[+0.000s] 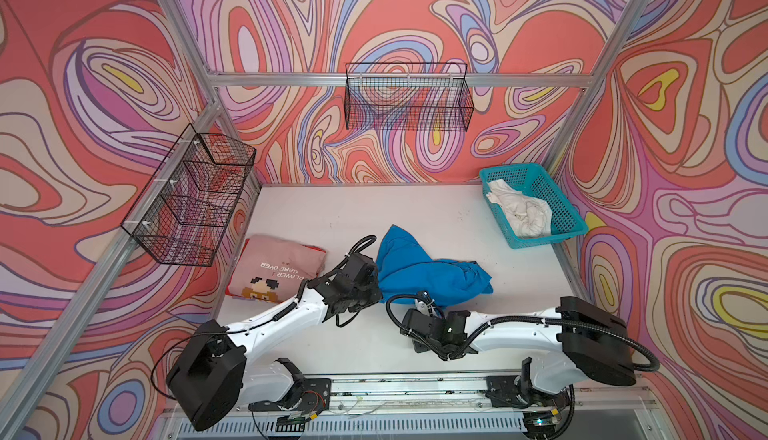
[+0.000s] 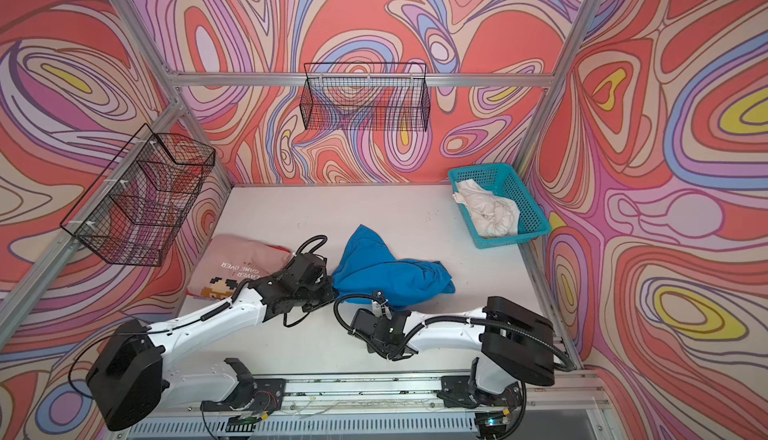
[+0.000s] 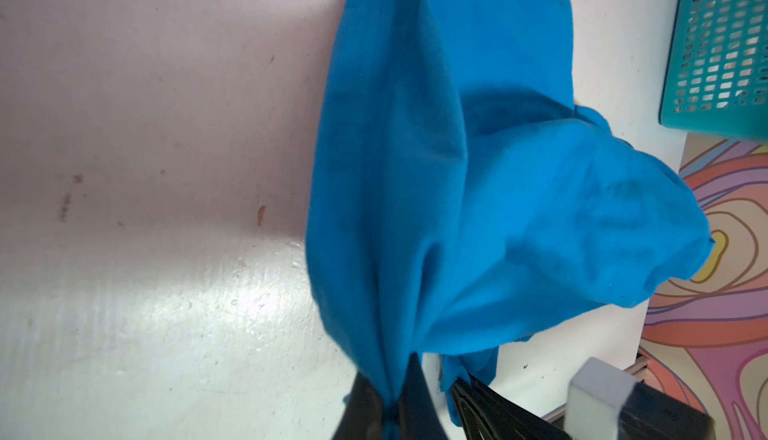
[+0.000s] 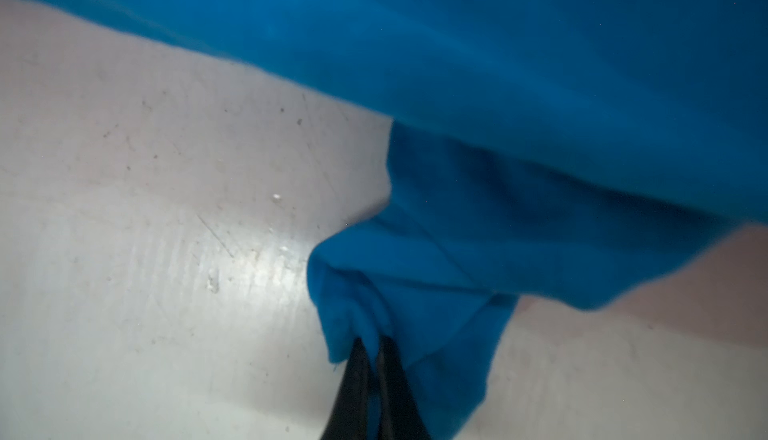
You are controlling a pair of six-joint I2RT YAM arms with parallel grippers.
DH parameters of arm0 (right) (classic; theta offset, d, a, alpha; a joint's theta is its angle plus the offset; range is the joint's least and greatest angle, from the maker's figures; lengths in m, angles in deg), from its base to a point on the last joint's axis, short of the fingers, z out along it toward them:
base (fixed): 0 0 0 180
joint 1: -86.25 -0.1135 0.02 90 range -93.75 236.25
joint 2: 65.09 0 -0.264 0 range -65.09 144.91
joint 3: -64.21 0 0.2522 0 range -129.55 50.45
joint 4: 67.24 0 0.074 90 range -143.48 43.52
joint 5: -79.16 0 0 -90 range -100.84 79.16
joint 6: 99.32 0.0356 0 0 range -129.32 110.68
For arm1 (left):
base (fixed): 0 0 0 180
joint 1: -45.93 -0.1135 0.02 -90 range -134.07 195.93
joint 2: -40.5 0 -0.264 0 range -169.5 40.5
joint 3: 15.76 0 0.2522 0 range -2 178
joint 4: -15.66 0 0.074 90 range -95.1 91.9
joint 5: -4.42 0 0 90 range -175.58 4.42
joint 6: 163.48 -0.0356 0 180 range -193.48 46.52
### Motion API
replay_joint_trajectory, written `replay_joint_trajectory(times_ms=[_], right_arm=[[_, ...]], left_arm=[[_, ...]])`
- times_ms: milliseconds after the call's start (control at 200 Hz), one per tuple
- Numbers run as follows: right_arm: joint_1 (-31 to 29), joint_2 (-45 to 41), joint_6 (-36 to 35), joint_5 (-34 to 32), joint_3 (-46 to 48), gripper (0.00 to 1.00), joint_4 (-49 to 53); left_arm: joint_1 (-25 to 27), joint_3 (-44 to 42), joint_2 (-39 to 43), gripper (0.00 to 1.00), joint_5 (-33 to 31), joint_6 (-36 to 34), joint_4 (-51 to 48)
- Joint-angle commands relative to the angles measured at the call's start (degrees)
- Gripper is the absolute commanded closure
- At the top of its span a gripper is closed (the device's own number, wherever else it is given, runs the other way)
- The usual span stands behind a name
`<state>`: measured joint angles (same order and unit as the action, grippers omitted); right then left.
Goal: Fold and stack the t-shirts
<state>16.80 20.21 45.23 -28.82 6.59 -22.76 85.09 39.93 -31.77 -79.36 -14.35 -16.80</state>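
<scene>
One pale pink "GAME OVER" t-shirt (image 1: 278, 263) lies folded at the tabletop's (image 1: 332, 218) left edge, left gripper (image 3: 390, 400) and right gripper (image 4: 374, 359) pinch the crumpled bright blue t-shirt (image 1: 428, 272) mid-tabletop, and the off-white t-shirt (image 1: 523, 209) lies unfolded in the far-right teal mesh basket (image 1: 555, 197).

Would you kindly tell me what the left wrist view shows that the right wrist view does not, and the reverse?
Only the left wrist view shows the teal basket and the left jaws, which are shut on a gathered ridge of the blue t-shirt. Only the right wrist view shows the right jaws up close, shut on a bunched fold of the same shirt. Both views show the blue t-shirt over the white table, pinched between dark jaws.
</scene>
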Motion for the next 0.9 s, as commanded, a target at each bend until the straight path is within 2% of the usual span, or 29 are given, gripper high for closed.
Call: replay_joint_trajectory(times_ms=[0, 190, 376, 541, 671, 766, 896], right_arm=[[0.04, -10.17, 0.4, -8.38, -5.91, 1.0, 10.62], [3.11, -24.78, -4.42, -20.4, -21.65, 1.0, 27.91], [6.58, -28.15, -12.09, -29.68, -36.94, 1.0, 37.3], [6.61, -27.99, -18.8, -34.88, -47.43, 1.0, 37.6], [6.61, -28.94, -25.27, -36.75, -52.03, 1.0, 34.07], [6.54, -29.44, -29.82, -34.59, -55.63, 1.0, 31.33], [6.61, -28.82, -35.15, -28.78, -59.72, 1.0, 28.22]], left_arm=[[-3.32, 0.61, 3.08, 1.0, 0.26, -1.05, -3.94], [-10.39, 6.97, 6.66, 1.0, 1.41, -5.74, -10.73], [-17.53, 14.78, 8.97, 1.0, 3.92, -9.73, -17.01], [-22.24, 22.87, 9.34, 1.0, 6.01, -12.74, -22.19], [-23.51, 28.86, 8.81, 1.0, 6.7, -14.34, -25.22], [-24.23, 32.54, 7.55, 1.0, 6.05, -16.21, -28.34], [-25.34, 33.57, 5.48, 0.72, 8.56, -17.98, -29.91]])
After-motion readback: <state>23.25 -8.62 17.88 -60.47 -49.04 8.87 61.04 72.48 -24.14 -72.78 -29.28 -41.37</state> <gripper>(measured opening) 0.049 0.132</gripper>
